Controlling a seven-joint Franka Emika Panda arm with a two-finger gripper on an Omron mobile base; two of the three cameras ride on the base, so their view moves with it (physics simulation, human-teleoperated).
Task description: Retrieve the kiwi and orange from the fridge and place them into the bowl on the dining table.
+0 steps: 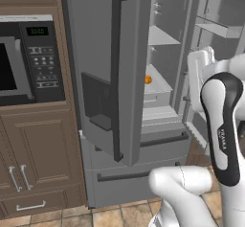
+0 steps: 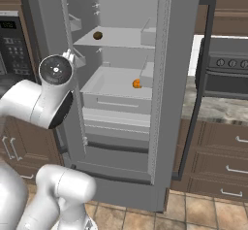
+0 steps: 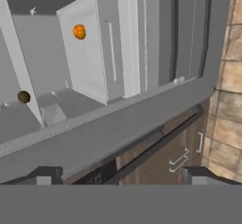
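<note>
While the fridge (image 2: 116,78) stands with its doors open, the orange (image 2: 137,84) sits on the middle shelf near the right wall, open shelf to its left. The kiwi (image 2: 97,35) rests on the shelf above. The gripper (image 3: 120,176) is spread wide, empty, outside the fridge front edge.

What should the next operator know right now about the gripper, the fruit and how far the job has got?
Gripper: open, empty, outside the fridge, facing its open left side.
Orange: on the middle shelf, toward the right.
Kiwi: small brown fruit on the shelf above, toward the left.
Done: right door open.
Left: pick both fruits and carry them to the bowl on the dining table.
</note>
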